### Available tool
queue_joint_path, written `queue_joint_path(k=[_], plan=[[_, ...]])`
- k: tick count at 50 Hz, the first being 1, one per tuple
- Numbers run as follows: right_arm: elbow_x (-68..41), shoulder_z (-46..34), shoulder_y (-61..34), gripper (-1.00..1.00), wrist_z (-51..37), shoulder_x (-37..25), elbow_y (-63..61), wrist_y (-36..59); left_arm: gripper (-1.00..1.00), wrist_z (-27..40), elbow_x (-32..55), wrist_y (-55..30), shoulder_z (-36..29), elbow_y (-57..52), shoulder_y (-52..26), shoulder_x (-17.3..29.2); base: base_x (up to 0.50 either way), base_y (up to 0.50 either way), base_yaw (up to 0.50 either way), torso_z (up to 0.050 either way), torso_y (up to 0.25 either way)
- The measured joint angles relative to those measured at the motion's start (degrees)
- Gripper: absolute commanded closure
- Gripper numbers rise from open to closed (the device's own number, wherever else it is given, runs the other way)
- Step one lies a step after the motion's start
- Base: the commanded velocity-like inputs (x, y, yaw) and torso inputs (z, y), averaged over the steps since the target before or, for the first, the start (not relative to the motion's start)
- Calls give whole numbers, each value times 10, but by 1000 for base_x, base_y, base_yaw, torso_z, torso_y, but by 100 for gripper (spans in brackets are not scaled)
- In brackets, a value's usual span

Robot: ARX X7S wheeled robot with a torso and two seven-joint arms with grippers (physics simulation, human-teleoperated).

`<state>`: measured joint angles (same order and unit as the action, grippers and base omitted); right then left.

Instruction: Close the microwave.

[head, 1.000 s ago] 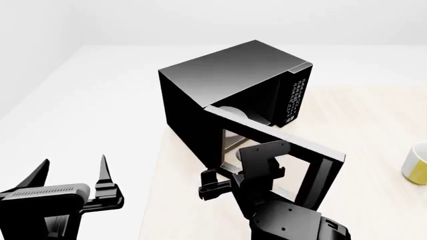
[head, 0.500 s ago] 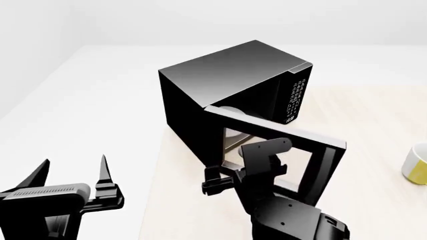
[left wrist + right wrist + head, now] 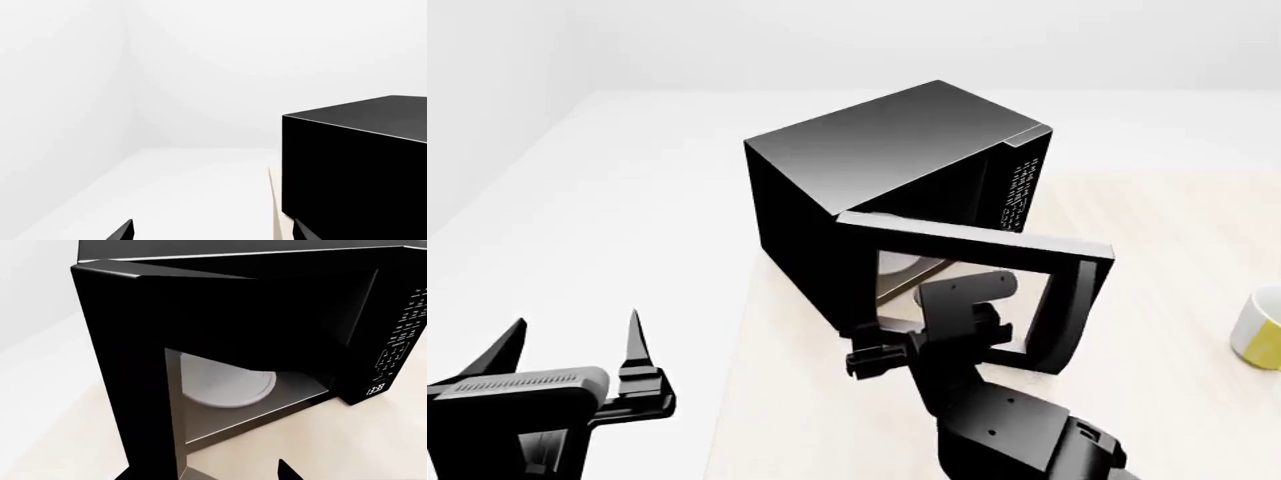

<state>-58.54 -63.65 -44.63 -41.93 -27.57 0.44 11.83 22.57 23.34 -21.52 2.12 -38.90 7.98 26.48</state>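
The microwave (image 3: 894,180) sits at the far left corner of the pale wooden worktop (image 3: 1174,330), turned at an angle, its keypad panel (image 3: 1018,195) facing our right. Its windowed door (image 3: 974,290) stands partly open, swung out toward us. We judge the closing push to be in hand: our right gripper (image 3: 941,335) is against the outer face of the door, low and near the hinge side. Its fingers cannot be read; the wrist body hides them in the head view and only two dark tips show in the right wrist view, so we cannot tell how far apart they are. They appear to hold nothing. The next move calls for pressing the door on along its arc toward the cavity until it meets the front frame.

Our left gripper (image 3: 574,350) hangs off to the left, well apart from the microwave, its fingers spread wide and empty.

The head and right wrist views look past the door's edge to the white turntable plate (image 3: 223,382), but only the right wrist view shows the lit display. The head view alone shows a mug (image 3: 1261,328) at far right.
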Motion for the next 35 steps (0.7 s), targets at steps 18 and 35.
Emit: queue_joint_path(k=[18,35], plan=[[6,4,-4,-100,11,7,42,-2,-100,3,3,-2,-1,-3,0,2,0,0,0,0,0],[10,6,-7,-100,20,14,75,-2,-100,6,4,-3,-2,-2,-1,4,0,0,0,-1,0]])
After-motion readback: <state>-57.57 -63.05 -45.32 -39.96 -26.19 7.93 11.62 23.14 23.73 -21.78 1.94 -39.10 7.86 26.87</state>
